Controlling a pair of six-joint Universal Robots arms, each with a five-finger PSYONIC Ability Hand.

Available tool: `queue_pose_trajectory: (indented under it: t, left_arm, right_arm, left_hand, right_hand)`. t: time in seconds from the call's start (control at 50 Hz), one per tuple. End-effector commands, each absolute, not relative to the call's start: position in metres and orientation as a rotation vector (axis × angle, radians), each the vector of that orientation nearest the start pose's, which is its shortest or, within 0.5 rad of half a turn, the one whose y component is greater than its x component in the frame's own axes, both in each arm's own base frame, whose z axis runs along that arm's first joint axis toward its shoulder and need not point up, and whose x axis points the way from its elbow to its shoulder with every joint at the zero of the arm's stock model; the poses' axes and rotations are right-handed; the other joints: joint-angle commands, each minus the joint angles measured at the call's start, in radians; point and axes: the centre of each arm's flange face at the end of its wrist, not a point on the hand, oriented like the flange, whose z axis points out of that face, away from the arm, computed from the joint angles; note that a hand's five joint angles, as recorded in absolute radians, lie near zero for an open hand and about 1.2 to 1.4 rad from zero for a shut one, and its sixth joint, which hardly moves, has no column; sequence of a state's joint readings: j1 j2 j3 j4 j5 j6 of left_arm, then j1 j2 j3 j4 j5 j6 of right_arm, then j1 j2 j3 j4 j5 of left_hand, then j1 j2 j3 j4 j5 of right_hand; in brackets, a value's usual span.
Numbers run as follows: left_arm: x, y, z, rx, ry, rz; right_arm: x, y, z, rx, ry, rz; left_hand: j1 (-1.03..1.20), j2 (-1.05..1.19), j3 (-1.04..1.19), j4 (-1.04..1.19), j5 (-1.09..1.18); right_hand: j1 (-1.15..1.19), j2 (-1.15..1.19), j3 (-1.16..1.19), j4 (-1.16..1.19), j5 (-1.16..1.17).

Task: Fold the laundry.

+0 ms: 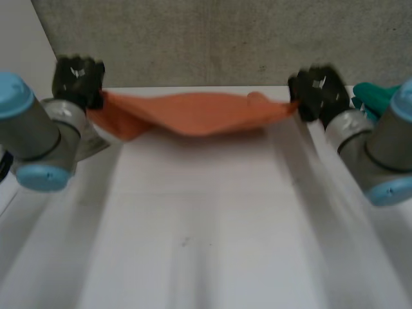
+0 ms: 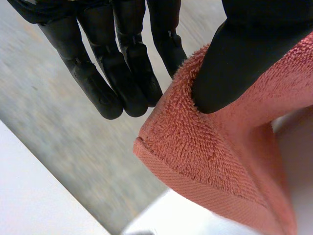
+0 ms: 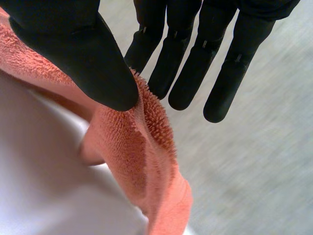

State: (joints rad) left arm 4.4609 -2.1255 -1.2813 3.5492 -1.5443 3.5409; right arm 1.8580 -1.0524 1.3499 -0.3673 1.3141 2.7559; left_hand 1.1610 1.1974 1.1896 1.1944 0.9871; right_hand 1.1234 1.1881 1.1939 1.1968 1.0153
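Where the white table [image 1: 206, 257] ends against the grey speckled surface [image 1: 193, 38] beyond it, the orange terry towel [image 1: 199, 112] hangs strung between the two hands, over the table's far edge. Long axis of the towel runs side to side, straight across the robot's front; middle sags low toward the tabletop, contact there not resolvable. Left arm [image 1: 32, 138] and right arm [image 1: 380, 151], grey with light-blue caps, reach out to about the same depth. Left hand [image 1: 78, 77] holds the towel's left end, right hand [image 1: 317, 90] its right end, so neither is nearer: the cloth lies inward from both. Left wrist view: thumb [image 2: 244, 58] pressed down on the pile just in from a hemmed corner [image 2: 146, 147], cloth pinched against the straight fingers [image 2: 122, 78] behind it. Right wrist view: same grip mirrored, thumb [image 3: 83, 58] clamping the towel's edge against straight fingers [image 3: 195, 63], a fold of cloth drooping below the pinch. Small teal object [image 1: 373, 96] behind the right arm, identity unclear. Judgement: towel lifted and spread, no fold made yet; next move likely turns on holding both ends level and the span taut while it comes down onto the bare near part of the table
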Motion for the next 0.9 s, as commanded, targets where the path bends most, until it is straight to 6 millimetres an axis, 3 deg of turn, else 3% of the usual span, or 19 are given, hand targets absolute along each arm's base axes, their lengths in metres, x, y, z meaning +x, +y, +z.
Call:
queue_pose_trajectory:
  t: [0.02,0.08,0.12,0.14,0.22,0.46,0.8,0.9]
  left_arm:
    - [-0.227,-0.380,0.186,0.786,1.959,-2.141]
    - [-0.221,-0.379,0.182,0.780,1.972,-2.112]
    - [-0.218,-0.381,0.183,0.772,1.971,-2.107]
    - [-0.216,-0.382,0.185,0.764,1.967,-2.107]
    - [-0.212,-0.381,0.190,0.760,1.976,-2.097]
    - [-0.206,-0.380,0.198,0.745,1.983,-2.077]
    - [-0.196,-0.374,0.208,0.737,2.039,-2.022]
    - [-0.197,-0.372,0.210,0.740,2.042,-2.020]
  right_arm:
    - [0.261,-0.360,0.161,-0.983,2.014,-2.006]
    - [0.256,-0.366,0.146,-0.946,2.077,-1.955]
    - [0.253,-0.370,0.143,-0.916,2.102,-1.939]
    - [0.250,-0.373,0.140,-0.870,2.136,-1.917]
    - [0.241,-0.380,0.135,-0.752,2.213,-1.865]
    - [0.217,-0.391,0.135,-0.446,2.338,-1.730]
    - [0.225,-0.382,0.124,-0.266,2.369,-1.505]
    - [0.232,-0.379,0.117,-0.222,2.378,-1.491]
  left_hand:
    - [0.235,0.199,0.207,0.202,0.235]
    - [0.235,0.199,0.207,0.202,0.235]
    - [0.235,0.199,0.207,0.202,0.235]
    - [0.235,0.199,0.207,0.202,0.235]
    - [0.235,0.199,0.207,0.202,0.235]
    - [0.235,0.199,0.207,0.202,0.235]
    - [0.235,0.199,0.207,0.202,0.235]
    - [0.235,0.199,0.207,0.202,0.235]
  right_hand:
    - [0.273,0.208,0.202,0.199,0.206]
    - [0.273,0.208,0.202,0.199,0.206]
    - [0.094,0.030,0.024,0.021,0.028]
    - [-0.104,-0.169,-0.175,-0.178,-0.171]
    - [-0.350,-0.414,-0.420,-0.423,-0.416]
    - [-0.400,-0.465,-0.470,-0.473,-0.466]
    - [-0.397,-0.462,-0.467,-0.470,-0.463]
    - [-0.303,-0.368,-0.374,-0.377,-0.370]
